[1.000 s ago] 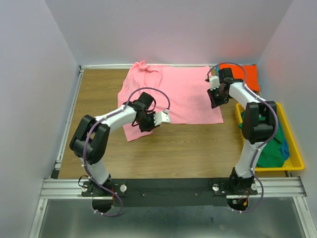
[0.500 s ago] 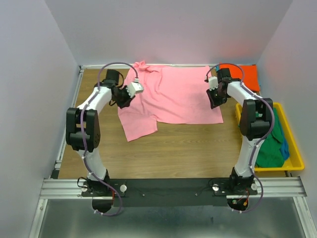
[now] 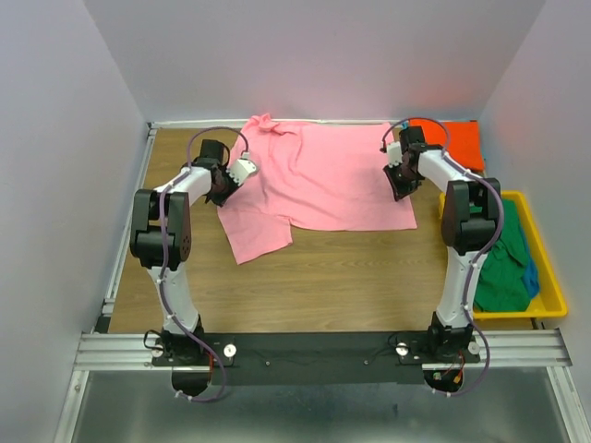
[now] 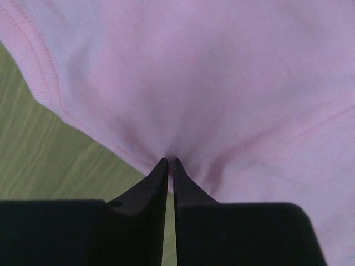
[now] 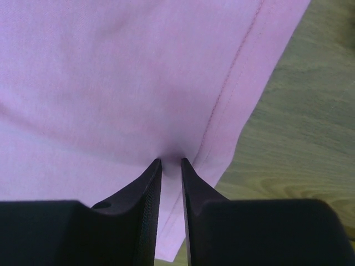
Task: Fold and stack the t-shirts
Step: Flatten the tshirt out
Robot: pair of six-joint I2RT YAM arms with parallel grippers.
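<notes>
the left gripper [image 4: 169,162] has its fingers pressed almost together on a pucker of the pink t-shirt [image 3: 323,175], just inside the stitched left edge. a second ago it hung over the shirt's near hem; it has since swung out to that left side, and the fingers have narrowed. the right gripper [image 5: 170,162] stays where it was – pinching a fold of the same shirt beside its right seam. the shirt lies spread flat across the far half of the wooden table [image 3: 332,277], unmoved. behind the right arm sits an orange t-shirt [image 3: 466,143]; a green t-shirt [image 3: 499,277] lies in the yellow bin [image 3: 552,293].
</notes>
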